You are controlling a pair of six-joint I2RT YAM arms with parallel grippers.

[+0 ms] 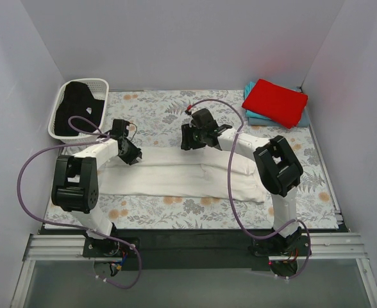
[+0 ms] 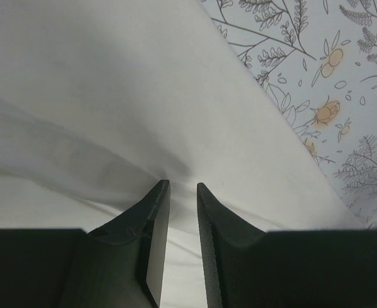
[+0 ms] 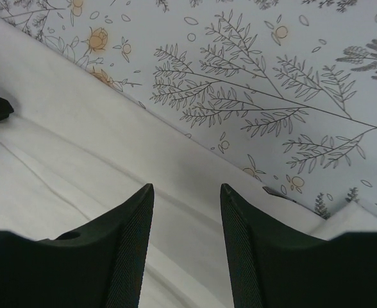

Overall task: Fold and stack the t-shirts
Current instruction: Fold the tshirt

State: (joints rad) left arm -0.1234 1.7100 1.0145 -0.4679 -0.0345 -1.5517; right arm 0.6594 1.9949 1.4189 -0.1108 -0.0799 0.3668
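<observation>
The white t-shirt [image 1: 188,176] lies folded into a long strip across the middle of the table cloth. My left gripper [image 1: 129,153] sits on its far left edge. In the left wrist view [image 2: 182,186] its jaws stand a narrow gap apart, with the tips down on the white cloth [image 2: 111,96], which shows flat between them. My right gripper [image 1: 192,138] is open over the strip's far edge, with white cloth [image 3: 79,192] under it [image 3: 185,189]. The red t-shirt [image 1: 275,102] lies folded on the teal one [image 1: 302,119] at the back right. The black t-shirt [image 1: 76,110] is in the basket.
The white lattice basket [image 1: 81,84] stands at the back left corner. The floral table cloth [image 1: 156,109] covers the table between grey walls on three sides. Purple cables loop from both arms over the near part of the table.
</observation>
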